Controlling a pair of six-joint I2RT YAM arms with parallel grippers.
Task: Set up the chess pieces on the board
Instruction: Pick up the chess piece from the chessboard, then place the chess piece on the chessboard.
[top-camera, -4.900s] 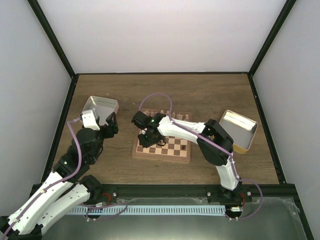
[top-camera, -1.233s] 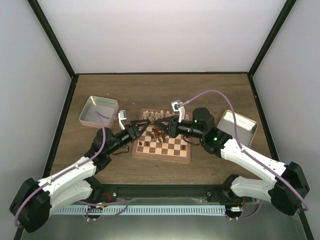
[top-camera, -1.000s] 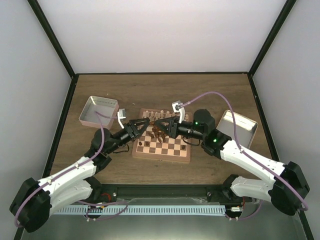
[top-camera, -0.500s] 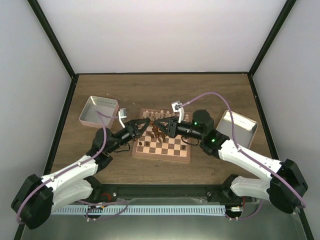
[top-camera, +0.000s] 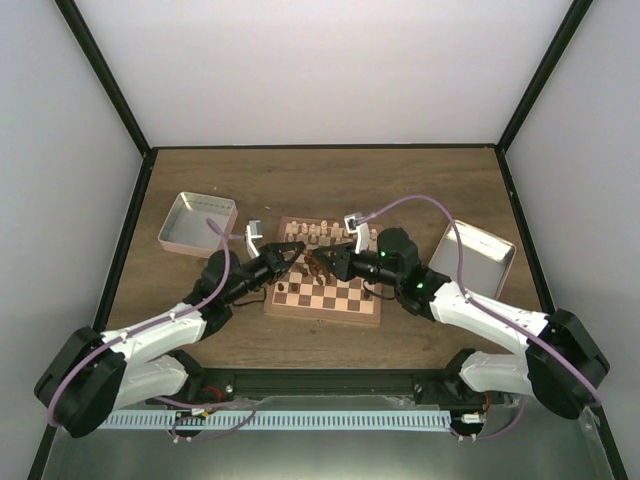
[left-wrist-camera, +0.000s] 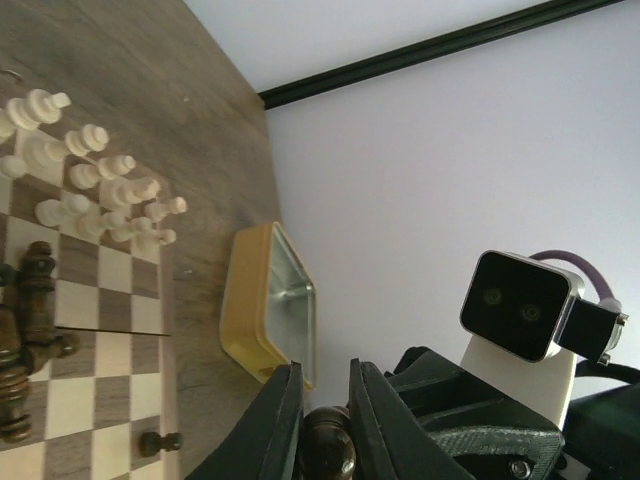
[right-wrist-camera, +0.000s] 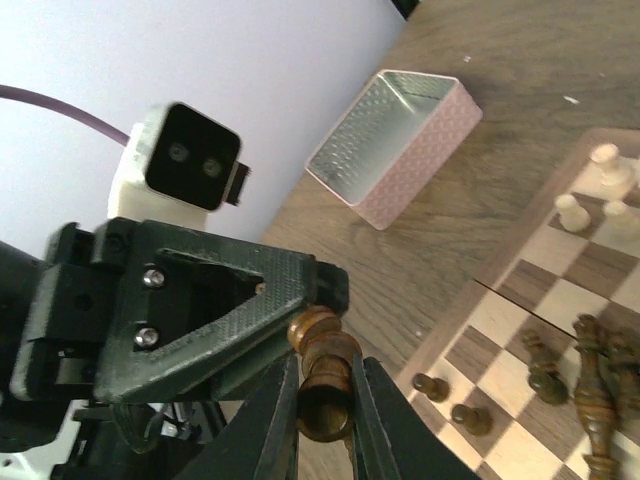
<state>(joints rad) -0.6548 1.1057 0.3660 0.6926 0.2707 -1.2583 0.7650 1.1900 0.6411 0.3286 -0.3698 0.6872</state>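
Both arms have crept inward over the last half second, and the left gripper (top-camera: 292, 249) and right gripper (top-camera: 322, 262) now nearly meet above the middle of the board (top-camera: 322, 318). Each is clenched on what looks like the same dark piece (right-wrist-camera: 318, 385). Its base is pinched between the right fingers (right-wrist-camera: 283, 425) and its knobbed head sits at the left tips (the left wrist view shows a dark round head wedged between its own fingers). I judge this a mid-air handoff, probably so the piece can be re-gripped and set down upright. The cream men (top-camera: 320, 232) line the board's 12 o'clock edge, and other dark men (left-wrist-camera: 25, 330) lie in a loose heap mid-board, not yet in ranks. A pink tray (top-camera: 195, 250) lies at 10 o'clock and a yellow tray (left-wrist-camera: 245, 310) at 3.
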